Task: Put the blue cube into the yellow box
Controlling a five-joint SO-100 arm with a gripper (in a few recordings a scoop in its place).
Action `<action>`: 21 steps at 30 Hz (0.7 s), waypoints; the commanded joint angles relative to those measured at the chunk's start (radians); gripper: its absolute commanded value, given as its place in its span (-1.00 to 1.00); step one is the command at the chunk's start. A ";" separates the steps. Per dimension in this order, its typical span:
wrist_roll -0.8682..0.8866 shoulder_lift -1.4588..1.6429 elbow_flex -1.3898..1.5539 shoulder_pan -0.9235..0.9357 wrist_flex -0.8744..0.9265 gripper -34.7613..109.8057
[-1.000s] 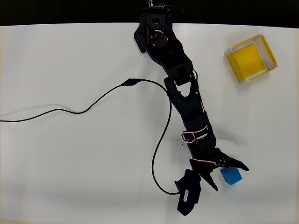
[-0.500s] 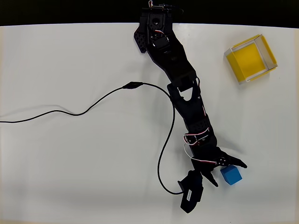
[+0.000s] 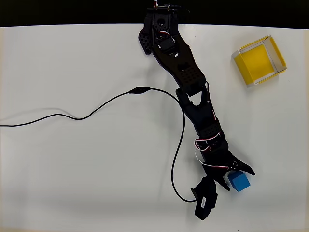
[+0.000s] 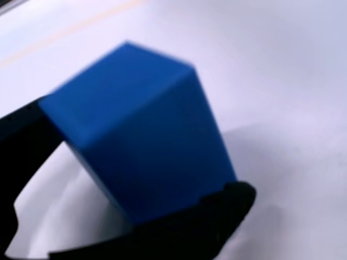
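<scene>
Here the tool (image 3: 237,175) straddles the blue cube (image 3: 239,181) on the tabletop (image 3: 72,169), jaws spread and not yet clamped, positioned for gripping; the yellow box (image 3: 259,61) stands well apart.

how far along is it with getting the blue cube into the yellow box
Done: the gripper has reached the blue cube, its fingers either side of it. In hand: the wrist view shows the cube between the fingers, apparently being closed on. Left: lifting it, carrying it to the yellow box, which sits empty at the table's far right, and releasing.
</scene>
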 commanded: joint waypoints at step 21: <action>-0.149 0.035 -0.184 -0.014 -0.067 -0.10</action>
